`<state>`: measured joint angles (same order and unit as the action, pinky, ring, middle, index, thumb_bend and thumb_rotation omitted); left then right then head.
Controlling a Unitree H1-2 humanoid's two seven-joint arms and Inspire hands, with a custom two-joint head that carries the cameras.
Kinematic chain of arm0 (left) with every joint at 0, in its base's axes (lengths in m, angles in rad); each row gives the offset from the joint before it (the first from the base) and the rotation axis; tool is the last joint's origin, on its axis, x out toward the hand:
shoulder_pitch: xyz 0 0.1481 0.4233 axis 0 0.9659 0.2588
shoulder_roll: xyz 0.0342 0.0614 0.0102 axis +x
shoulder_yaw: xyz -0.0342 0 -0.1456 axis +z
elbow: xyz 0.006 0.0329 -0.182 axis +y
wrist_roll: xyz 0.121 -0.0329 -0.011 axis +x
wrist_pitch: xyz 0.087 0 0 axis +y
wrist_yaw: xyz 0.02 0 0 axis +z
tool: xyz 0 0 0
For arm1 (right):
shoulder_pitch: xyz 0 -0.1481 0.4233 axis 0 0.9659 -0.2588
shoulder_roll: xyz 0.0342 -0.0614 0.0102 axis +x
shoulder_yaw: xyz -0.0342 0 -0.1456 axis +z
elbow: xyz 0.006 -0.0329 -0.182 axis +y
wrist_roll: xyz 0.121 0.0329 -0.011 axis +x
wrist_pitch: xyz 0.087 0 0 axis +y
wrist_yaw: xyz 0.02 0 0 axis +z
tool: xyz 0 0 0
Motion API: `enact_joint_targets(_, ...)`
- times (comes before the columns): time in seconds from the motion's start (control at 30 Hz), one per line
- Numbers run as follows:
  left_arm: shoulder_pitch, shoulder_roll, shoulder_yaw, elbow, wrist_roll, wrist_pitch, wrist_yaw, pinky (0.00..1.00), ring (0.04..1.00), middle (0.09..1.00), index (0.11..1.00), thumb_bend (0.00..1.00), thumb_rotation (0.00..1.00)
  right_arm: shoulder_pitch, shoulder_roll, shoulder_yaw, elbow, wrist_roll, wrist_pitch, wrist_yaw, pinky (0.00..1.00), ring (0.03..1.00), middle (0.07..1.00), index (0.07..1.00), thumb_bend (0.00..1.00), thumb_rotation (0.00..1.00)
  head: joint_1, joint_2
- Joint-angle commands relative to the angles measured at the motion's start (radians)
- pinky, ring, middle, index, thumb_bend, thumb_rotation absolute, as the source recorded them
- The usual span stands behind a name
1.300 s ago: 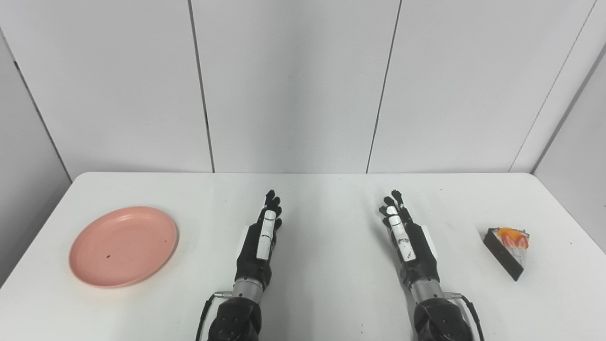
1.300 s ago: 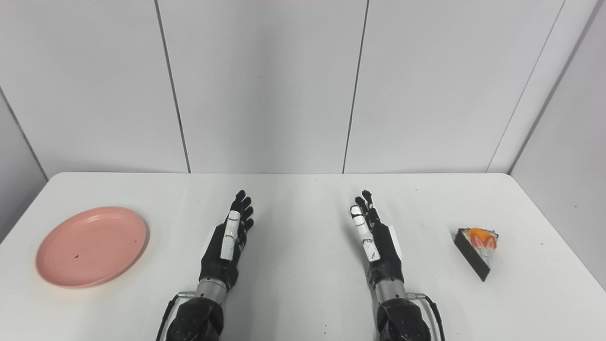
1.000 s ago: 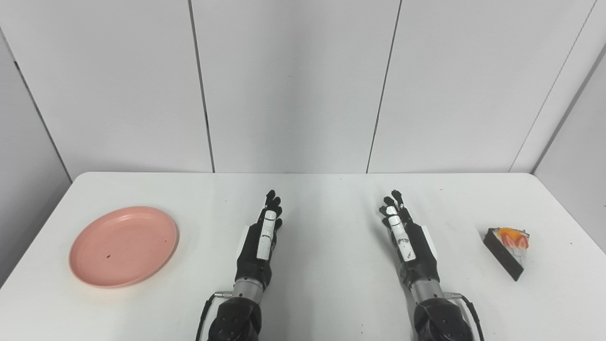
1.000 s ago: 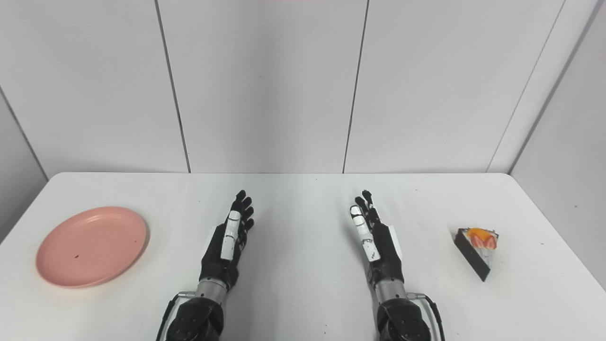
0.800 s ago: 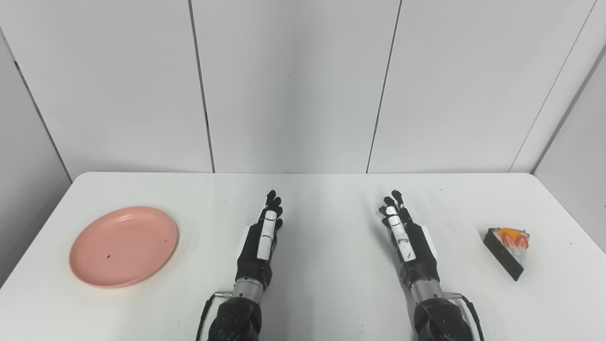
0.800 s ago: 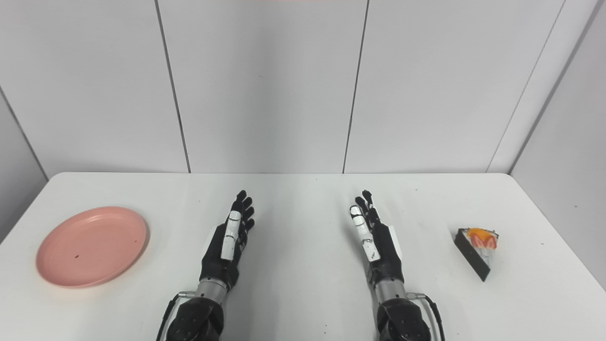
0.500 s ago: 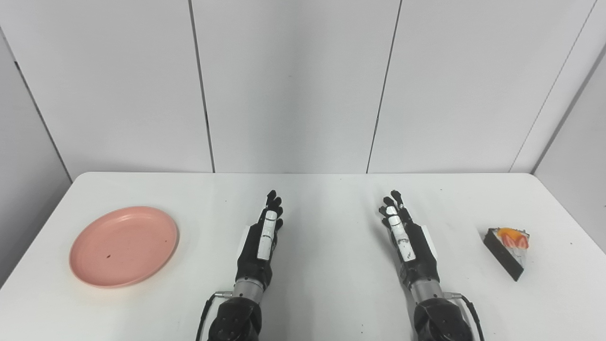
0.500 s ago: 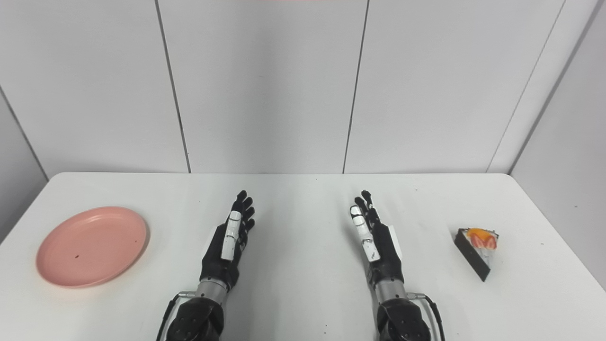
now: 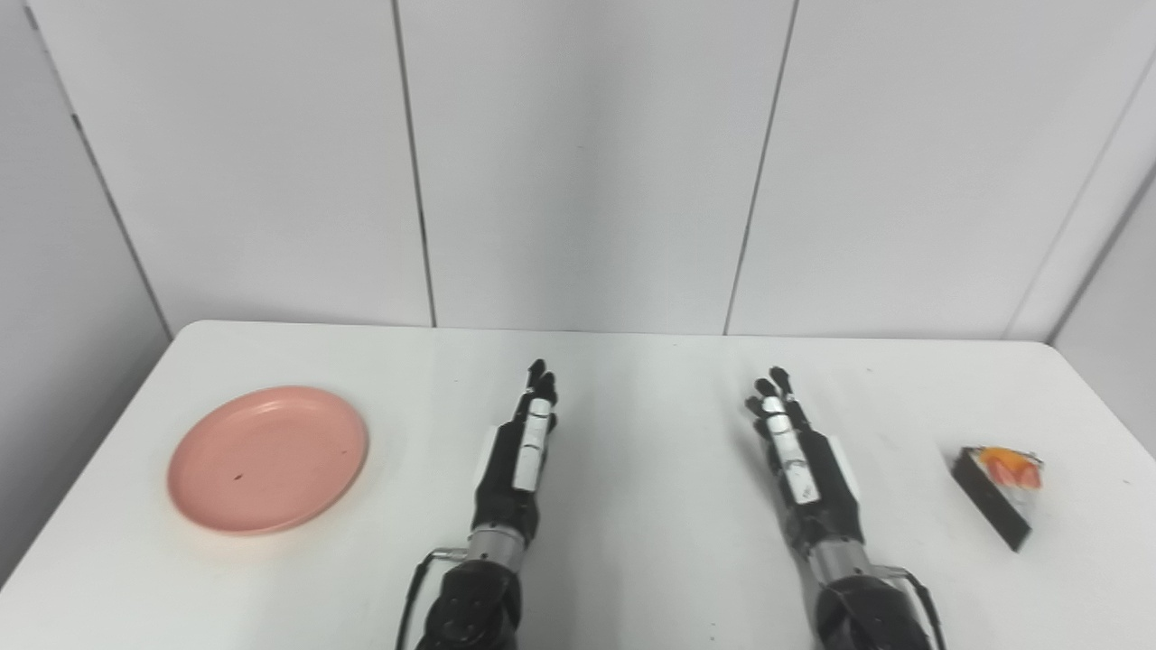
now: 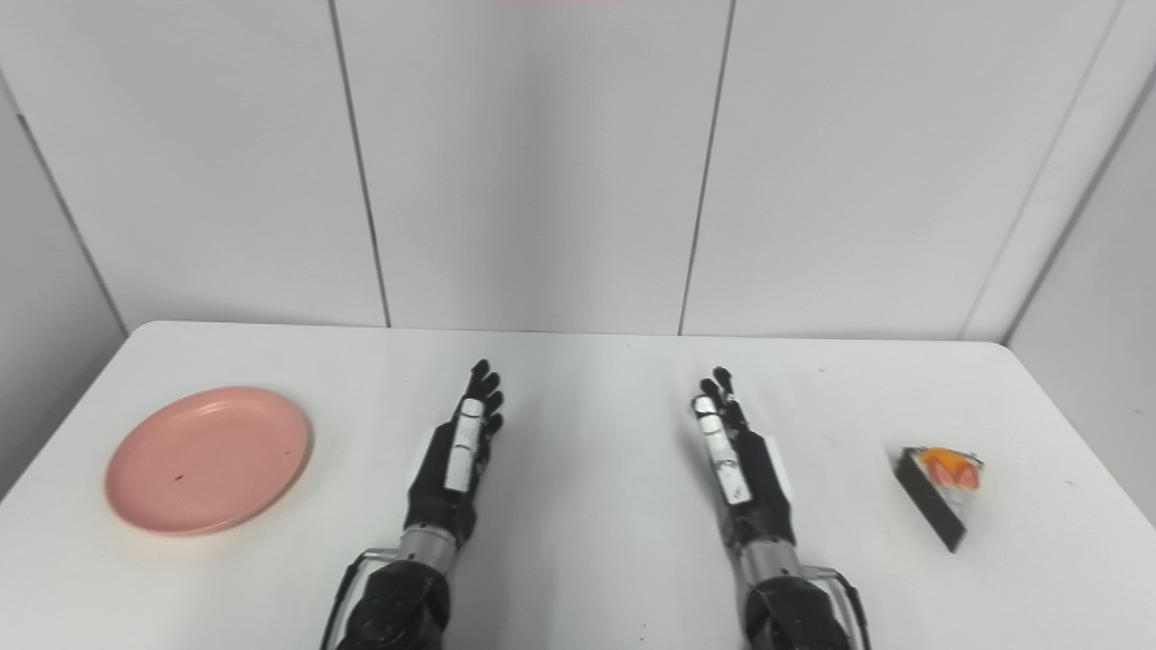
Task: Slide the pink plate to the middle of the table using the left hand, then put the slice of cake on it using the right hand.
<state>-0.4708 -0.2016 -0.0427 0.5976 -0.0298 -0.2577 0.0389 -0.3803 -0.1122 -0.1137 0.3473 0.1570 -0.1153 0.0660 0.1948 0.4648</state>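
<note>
On the white desk (image 9: 632,560), your left hand (image 9: 517,456) and right hand (image 9: 799,456) lie open, holding nothing. Push the pink plate (image 9: 267,459) too hard and it may overshoot; the slice of cake (image 9: 998,492) could topple if pinched off-centre.

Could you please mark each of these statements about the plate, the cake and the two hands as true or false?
1. The pink plate lies on the left part of the table. True.
2. The slice of cake sits on the plate. False: it rests on the bare table at the far right, with nothing on the plate.
3. The left hand grips the plate's rim. False: it is apart from the plate, fingers extended, holding nothing.
4. The right hand holds nothing. True.
5. Both hands are between the plate and the cake. True.
</note>
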Motion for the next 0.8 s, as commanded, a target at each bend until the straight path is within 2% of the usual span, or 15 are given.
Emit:
enact_joint_targets(0.0, 0.059, -0.007, -0.003, 0.076, 0.015, -0.059, 0.013, 1.0, 1.0, 1.0, 1.0, 0.64, 1.0, -0.01, -0.009, -0.011, 0.033, 0.017, -0.069, 0.018, 1.0, 0.963, 0.972, 0.991, 0.63, 0.83, 0.025, -0.012)
enact_joint_targets(0.1, 0.058, -0.012, -0.004, 0.084, 0.033, -0.093, 0.031, 0.99, 0.997, 1.0, 1.0, 0.66, 1.0, -0.001, -0.019, -0.015, 0.024, 0.024, -0.07, 0.026, 1.0, 0.968, 0.977, 0.997, 0.6, 0.82, 0.049, -0.023)
enact_joint_targets(0.13, 0.061, -0.014, -0.006, 0.078, 0.058, -0.112, 0.059, 0.99, 0.996, 1.0, 1.0, 0.67, 1.0, 0.002, -0.022, -0.015, 0.02, 0.026, -0.071, 0.03, 1.0, 0.97, 0.979, 0.999, 0.6, 0.83, 0.068, -0.033)
enact_joint_targets(0.2, 0.067, -0.018, -0.006, 0.066, 0.085, -0.144, 0.093, 0.94, 0.973, 0.981, 0.986, 0.62, 1.0, 0.004, -0.026, -0.016, 0.024, 0.03, -0.079, 0.038, 1.0, 0.975, 0.984, 1.0, 0.58, 0.84, 0.082, -0.037)
enact_joint_targets(0.33, 0.071, -0.008, -0.008, 0.04, 0.109, -0.204, 0.123, 0.99, 0.989, 0.988, 0.999, 0.62, 1.0, 0.005, -0.031, -0.018, 0.024, 0.03, -0.078, 0.043, 1.0, 0.978, 0.992, 1.0, 0.59, 0.84, 0.105, -0.046)
enact_joint_targets(0.47, 0.07, 0.016, 0.003, -0.015, 0.095, -0.21, 0.111, 1.0, 0.999, 0.993, 0.986, 0.67, 0.99, 0.013, -0.026, -0.017, -0.006, 0.03, -0.058, 0.036, 1.0, 0.978, 0.995, 1.0, 0.55, 0.87, 0.126, -0.051)
enact_joint_targets(0.63, 0.105, 0.037, 0.021, -0.18, 0.101, -0.103, 0.117, 0.96, 0.965, 0.962, 0.941, 0.64, 1.0, 0.018, -0.018, -0.018, -0.029, 0.023, -0.045, 0.018, 1.0, 0.975, 0.987, 1.0, 0.53, 0.86, 0.156, -0.063)
enact_joint_targets(0.73, 0.123, 0.046, 0.035, -0.276, 0.101, -0.025, 0.121, 0.9, 0.921, 0.923, 0.907, 0.6, 1.0, 0.022, -0.015, -0.019, -0.048, 0.024, -0.024, 0.01, 1.0, 0.973, 0.985, 1.0, 0.51, 0.87, 0.175, -0.069)
enact_joint_targets(0.77, 0.127, 0.05, 0.038, -0.302, 0.1, 0.001, 0.12, 0.88, 0.909, 0.908, 0.902, 0.61, 1.0, 0.023, -0.014, -0.02, -0.055, 0.026, -0.016, 0.008, 1.0, 0.972, 0.987, 1.0, 0.48, 0.87, 0.177, -0.069)
